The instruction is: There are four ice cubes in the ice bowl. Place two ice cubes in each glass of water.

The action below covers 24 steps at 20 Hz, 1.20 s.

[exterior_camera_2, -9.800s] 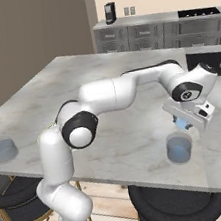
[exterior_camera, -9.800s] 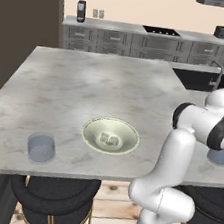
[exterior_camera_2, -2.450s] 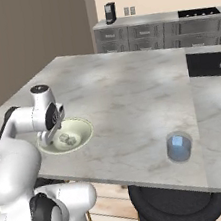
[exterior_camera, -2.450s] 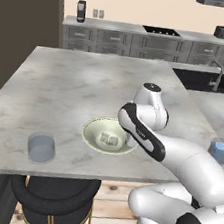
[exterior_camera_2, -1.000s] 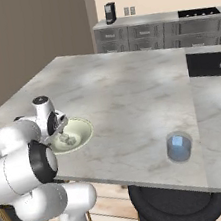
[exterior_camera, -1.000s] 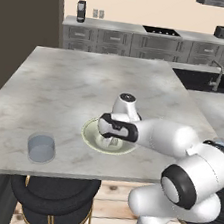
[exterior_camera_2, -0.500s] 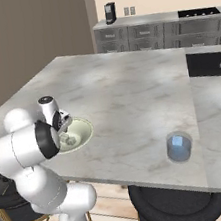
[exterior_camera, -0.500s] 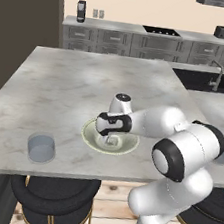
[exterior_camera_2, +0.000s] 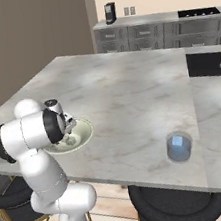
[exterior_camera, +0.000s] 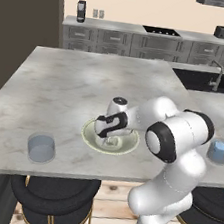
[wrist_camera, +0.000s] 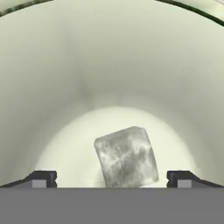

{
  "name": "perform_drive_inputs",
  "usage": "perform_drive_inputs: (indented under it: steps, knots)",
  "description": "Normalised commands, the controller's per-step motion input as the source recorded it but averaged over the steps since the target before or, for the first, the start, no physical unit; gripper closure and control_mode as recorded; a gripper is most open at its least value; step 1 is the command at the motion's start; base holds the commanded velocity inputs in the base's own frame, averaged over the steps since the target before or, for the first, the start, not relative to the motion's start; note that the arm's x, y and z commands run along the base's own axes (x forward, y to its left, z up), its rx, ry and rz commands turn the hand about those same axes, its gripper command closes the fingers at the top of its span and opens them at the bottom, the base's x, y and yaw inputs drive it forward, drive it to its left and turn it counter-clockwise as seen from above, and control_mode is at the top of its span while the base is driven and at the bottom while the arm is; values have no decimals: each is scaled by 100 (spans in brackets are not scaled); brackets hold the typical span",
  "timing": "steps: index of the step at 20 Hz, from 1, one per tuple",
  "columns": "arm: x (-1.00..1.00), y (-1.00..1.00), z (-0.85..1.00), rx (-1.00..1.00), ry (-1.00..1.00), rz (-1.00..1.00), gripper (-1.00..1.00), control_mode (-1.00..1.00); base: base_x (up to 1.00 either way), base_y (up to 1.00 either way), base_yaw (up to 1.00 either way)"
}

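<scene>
The ice bowl (exterior_camera: pixel 88 131), pale cream-green, sits near the front edge of the marble island, and its rim (exterior_camera_2: pixel 87 128) shows past my arm in the right base view. My gripper (exterior_camera: pixel 111 141) reaches down into it, open. In the hand view one translucent ice cube (wrist_camera: pixel 127 157) lies on the bowl's floor (wrist_camera: pixel 109 65), between my two fingertips (wrist_camera: pixel 42 178), untouched. One glass of water (exterior_camera: pixel 41 148) stands left of the bowl. The other glass (exterior_camera: pixel 219 151) stands far right, and a pale blue cube (exterior_camera_2: pixel 176 141) shows inside that glass (exterior_camera_2: pixel 179 148).
Round black stools (exterior_camera: pixel 54 199) stand under the island's front edge. A sink with a tap (exterior_camera: pixel 215 78) is set in the counter at the right. Grey cabinets, a cooktop and a dark coffee machine (exterior_camera: pixel 81 10) line the far wall.
Over the last second the hand has sunk lower into the bowl, and the arm has folded in closer over it. The jaws have stayed open. The bowl and the glasses have not moved.
</scene>
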Motion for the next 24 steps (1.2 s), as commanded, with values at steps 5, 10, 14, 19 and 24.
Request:
perform_drive_inputs:
  steps: [5,10,14,19,24]
  knots:
    - [33,13,-17,0,5,-3,-100,-100,0,0,0]
    - [22,3,-40,0,10,-2,-100,-100,0,0,0]
    - [18,1,-29,0,8,-3,100,-100,0,0,0]
    - [-22,-3,-48,0,23,-23,100,-100,0,0,0]
    - [-49,0,-36,-3,20,-27,100,-100,0,0,0]
